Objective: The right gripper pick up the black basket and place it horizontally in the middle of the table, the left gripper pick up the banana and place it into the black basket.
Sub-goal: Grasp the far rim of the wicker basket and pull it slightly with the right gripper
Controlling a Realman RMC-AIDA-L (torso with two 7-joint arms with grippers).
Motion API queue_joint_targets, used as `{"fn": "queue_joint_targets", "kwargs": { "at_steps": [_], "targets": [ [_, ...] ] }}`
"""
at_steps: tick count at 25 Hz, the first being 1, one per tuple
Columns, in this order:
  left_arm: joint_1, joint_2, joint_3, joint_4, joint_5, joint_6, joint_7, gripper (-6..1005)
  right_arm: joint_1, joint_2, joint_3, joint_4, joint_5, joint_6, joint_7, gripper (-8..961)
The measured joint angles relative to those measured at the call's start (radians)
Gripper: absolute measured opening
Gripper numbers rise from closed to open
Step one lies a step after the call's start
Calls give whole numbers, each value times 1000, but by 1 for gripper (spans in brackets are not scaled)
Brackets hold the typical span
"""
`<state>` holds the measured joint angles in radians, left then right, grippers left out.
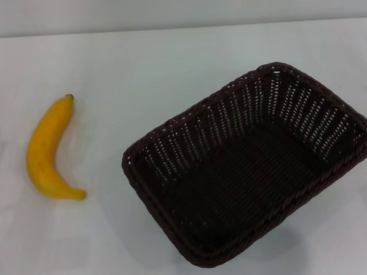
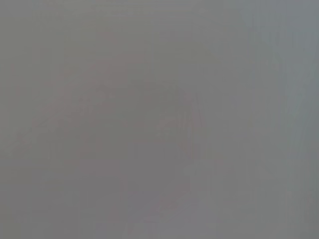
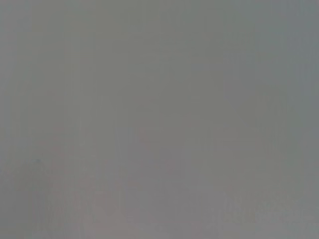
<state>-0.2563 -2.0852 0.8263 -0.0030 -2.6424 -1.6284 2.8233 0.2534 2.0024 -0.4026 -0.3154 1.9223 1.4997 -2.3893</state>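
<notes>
Cannot see either the left gripper or the right gripper, so cannot tell if open or closed; both wrist views only plain grey. Near the left edge of the table (image 1: 167, 58), the banana (image 1: 49, 151), lying flat. Toward the right edge, well apart, the black basket (image 1: 252, 164), turned at a slant.

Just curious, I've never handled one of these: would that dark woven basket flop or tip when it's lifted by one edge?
The black basket has a thick braided rim, so it probably stays stiff. Its open slatted weave suggests it is light. It is empty, so it would likely tilt when lifted by one edge.
</notes>
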Motion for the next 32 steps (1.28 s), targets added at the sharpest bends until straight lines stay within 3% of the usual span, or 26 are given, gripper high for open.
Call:
{"fn": "queue_joint_targets", "kwargs": {
  "at_steps": [7, 13, 18, 25, 32],
  "targets": [
    [-2, 2, 0, 8, 16, -10, 0, 880, -2, 1, -3, -20, -21, 13, 34, 783],
    [5, 2, -9, 9, -2, -11, -5, 880, 7, -3, -4, -130, -101, 9, 198, 783],
    [-4, 3, -10, 9, -35, -9, -11, 880, 20, -3, -47, -337, -236, 8, 448, 782],
    [-6, 3, -10, 9, -40, -2, -17, 879, 66, -13, -175, -748, -462, 11, 920, 778],
    [2, 3, -10, 9, -42, 1, -18, 879, 190, -29, -296, -1050, -796, 27, 1346, 765]
  ]
}}
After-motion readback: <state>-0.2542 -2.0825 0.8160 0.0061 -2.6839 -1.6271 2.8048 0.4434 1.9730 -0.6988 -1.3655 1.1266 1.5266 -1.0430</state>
